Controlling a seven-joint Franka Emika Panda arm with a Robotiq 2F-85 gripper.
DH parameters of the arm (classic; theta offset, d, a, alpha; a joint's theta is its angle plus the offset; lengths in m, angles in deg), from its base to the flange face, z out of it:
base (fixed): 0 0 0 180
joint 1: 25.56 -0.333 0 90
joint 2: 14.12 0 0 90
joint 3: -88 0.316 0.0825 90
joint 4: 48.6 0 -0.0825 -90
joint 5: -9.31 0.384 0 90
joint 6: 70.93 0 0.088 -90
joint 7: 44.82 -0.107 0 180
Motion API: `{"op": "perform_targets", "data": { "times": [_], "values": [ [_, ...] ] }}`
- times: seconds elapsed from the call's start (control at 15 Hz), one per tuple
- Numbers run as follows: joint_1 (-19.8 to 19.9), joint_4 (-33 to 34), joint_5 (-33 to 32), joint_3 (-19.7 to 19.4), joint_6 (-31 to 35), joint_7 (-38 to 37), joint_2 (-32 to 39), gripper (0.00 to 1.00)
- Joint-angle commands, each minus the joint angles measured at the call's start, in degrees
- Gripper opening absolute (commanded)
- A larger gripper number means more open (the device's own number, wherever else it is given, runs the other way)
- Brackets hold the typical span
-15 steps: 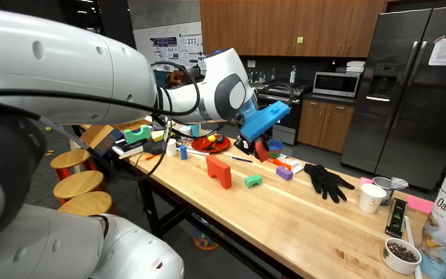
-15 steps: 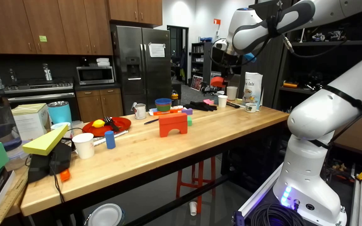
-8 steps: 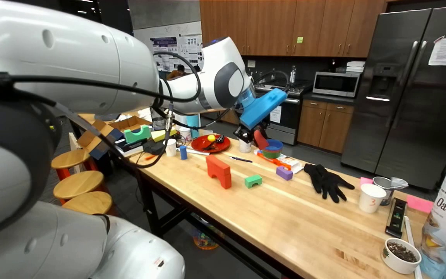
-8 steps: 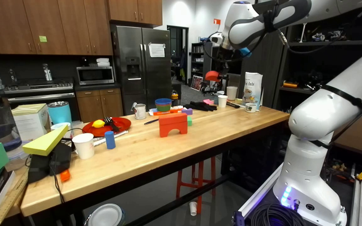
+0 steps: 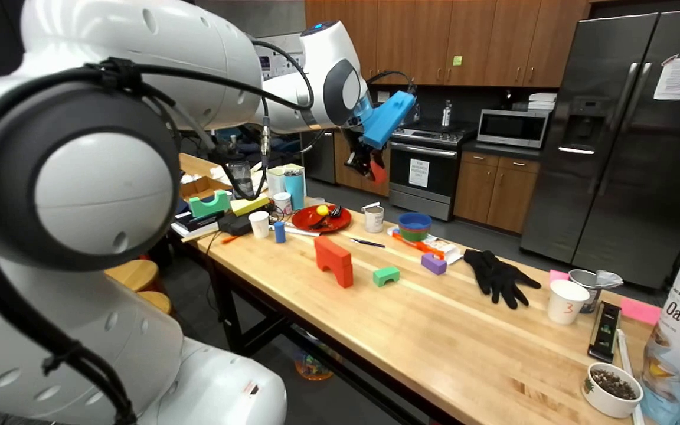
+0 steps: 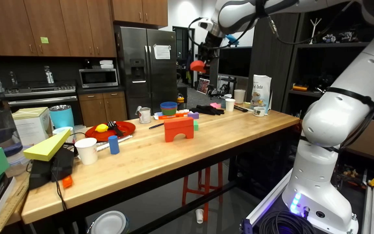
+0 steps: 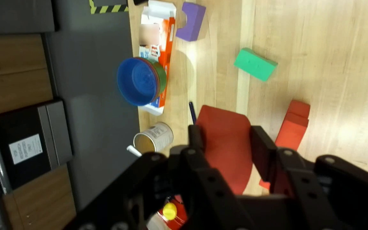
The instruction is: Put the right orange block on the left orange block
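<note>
The right orange block is an orange-red piece with a rounded top [image 6: 197,66]. My gripper [image 7: 227,137] is shut on it, with a finger on each side, and the block also shows in an exterior view [image 5: 379,172]. It is high in the air above the table. The left orange block [image 5: 334,262] is an orange-red arch standing upright on the table, also in both the exterior view [image 6: 179,128] and the wrist view [image 7: 292,127]. A line runs across it near its top. The held block is apart from it; in the wrist view a finger hides part of the arch.
A green block [image 5: 386,275] and a purple block [image 5: 433,264] stand beside the arch. Stacked bowls [image 5: 415,226], a can [image 5: 373,218], a pen [image 5: 368,242] and a red plate [image 5: 343,221] lie along the far side. A black glove [image 5: 496,277] lies farther along.
My gripper has risen with the held block. It has moved left in both exterior views, much more in one of them. The arch and the other table objects have not moved.
</note>
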Motion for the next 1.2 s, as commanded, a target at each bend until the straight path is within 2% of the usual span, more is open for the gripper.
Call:
{"op": "perform_targets", "data": {
  "times": [0.0,0.33,0.73,1.13],
  "values": [
    [-2.22,3.85,6.46,-0.21,0.83,7.84,4.77,0.16],
    [-3.43,4.71,14.6,2.07,0.26,14.25,8.04,0.16],
    [-2.88,4.91,16.35,5.7,-6.19,14.92,8.93,0.16],
    [-2.14,7.04,19.24,5.8,-14.37,17.45,12.27,0.16]
  ]
}}
